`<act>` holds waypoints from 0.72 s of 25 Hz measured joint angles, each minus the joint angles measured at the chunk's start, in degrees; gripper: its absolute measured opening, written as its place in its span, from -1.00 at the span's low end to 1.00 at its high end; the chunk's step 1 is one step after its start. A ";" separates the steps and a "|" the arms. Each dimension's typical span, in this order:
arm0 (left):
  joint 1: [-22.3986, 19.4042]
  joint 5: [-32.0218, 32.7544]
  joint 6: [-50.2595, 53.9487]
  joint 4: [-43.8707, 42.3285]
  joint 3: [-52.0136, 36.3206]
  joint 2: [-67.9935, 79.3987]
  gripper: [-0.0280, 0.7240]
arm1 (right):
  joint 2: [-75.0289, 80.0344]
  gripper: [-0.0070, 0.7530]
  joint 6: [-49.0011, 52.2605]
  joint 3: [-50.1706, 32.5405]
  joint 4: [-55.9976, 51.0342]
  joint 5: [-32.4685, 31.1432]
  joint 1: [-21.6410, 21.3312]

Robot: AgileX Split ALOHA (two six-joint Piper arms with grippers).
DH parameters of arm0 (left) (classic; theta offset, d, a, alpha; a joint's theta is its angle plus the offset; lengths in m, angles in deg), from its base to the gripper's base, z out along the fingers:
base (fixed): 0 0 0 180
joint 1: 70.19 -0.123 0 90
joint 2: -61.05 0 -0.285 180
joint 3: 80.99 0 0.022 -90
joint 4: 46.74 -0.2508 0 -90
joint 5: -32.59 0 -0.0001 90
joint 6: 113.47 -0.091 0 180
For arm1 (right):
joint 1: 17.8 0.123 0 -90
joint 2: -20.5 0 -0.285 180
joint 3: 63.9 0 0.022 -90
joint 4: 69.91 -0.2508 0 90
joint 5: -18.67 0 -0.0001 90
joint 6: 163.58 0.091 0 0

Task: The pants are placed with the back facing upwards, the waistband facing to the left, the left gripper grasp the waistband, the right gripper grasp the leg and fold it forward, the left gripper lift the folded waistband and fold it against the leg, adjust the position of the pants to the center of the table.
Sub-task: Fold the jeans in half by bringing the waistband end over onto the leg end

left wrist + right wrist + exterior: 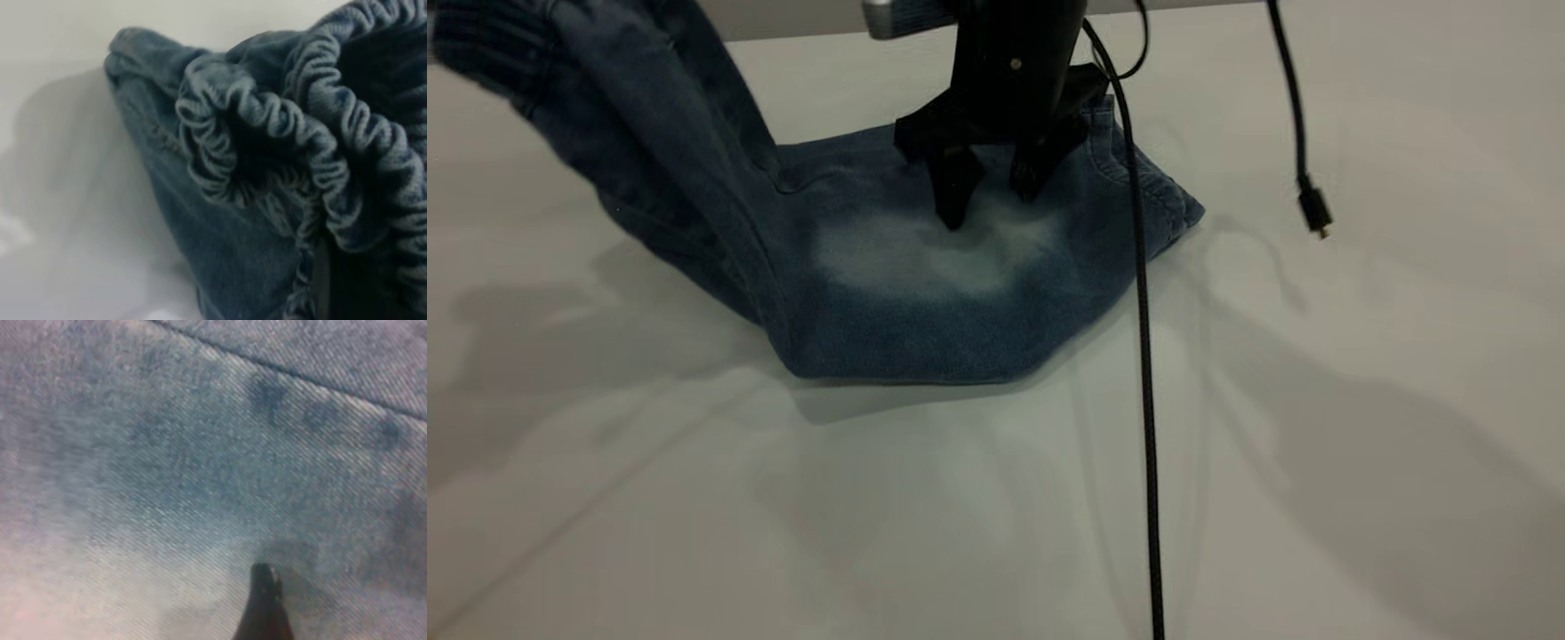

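Note:
The blue denim pants (925, 320) lie folded on the white table (1316, 462). Their left part is lifted off the table and rises toward the upper left corner. The ribbed elastic waistband (489, 40) hangs up there; my left gripper holds it from outside the exterior view. The right part of the left wrist view is filled by the bunched waistband (267, 127), which hides the fingers. My right gripper (990, 200) stands open over the leg (898, 258), its two fingertips down on the pale faded patch. One dark fingertip (265, 603) rests on the denim (200, 467) in the right wrist view.
A black cable (1143, 356) hangs from the right arm down across the pants' right edge to the front of the table. A second cable ends in a plug (1314, 213) dangling to the right. Bare tabletop lies in front and to the right.

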 joint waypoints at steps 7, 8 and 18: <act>8.85 -4.81 0.21 0.58 4.21 0.38 -0.44 | 0.48 0.27 -1.52 0.05 -7.11 0.75 2.04; 10.25 -6.30 0.21 0.69 4.55 0.38 -0.44 | 0.48 0.27 -2.02 0.05 -7.15 0.51 2.04; 18.54 -14.62 0.22 1.85 4.97 0.45 -0.44 | -3.80 0.27 -2.02 0.05 -4.68 -4.02 1.42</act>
